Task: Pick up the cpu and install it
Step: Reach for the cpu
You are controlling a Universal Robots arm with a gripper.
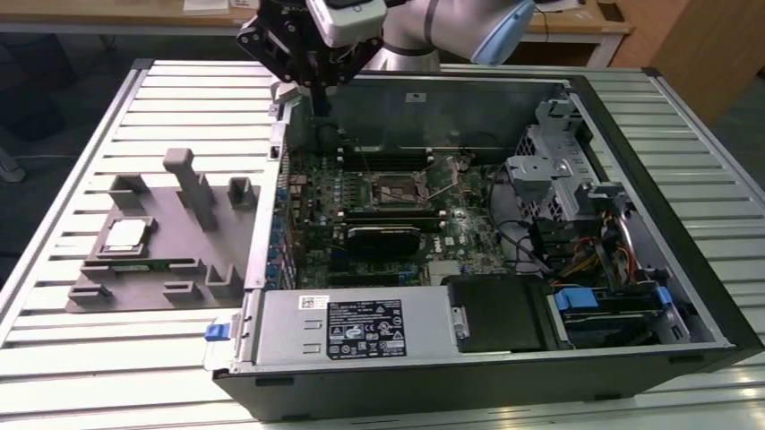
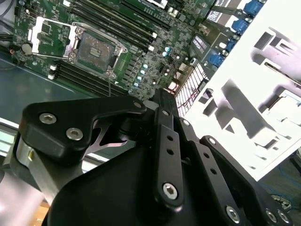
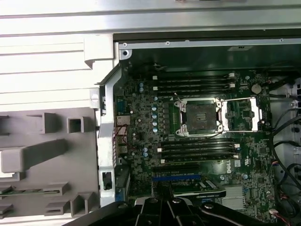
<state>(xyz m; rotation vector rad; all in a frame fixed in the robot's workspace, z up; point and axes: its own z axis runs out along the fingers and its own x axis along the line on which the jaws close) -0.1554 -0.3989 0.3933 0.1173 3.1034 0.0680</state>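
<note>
Hovering at the far wall of the open computer case [image 1: 478, 103], my pincer [image 1: 321, 109] is clenched on nothing, with the cpu [image 1: 125, 236] lying in the gray tray [image 1: 143, 279] on the bench [image 1: 72, 116].

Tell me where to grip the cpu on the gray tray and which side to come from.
Probably take the cpu by two opposite edges of its pale rim, coming straight down from above. It lies flat on the tray, metal top up, so only its thin sides offer a hold. Upright posts stand close beside it, so a sideways approach looks blocked.
</note>
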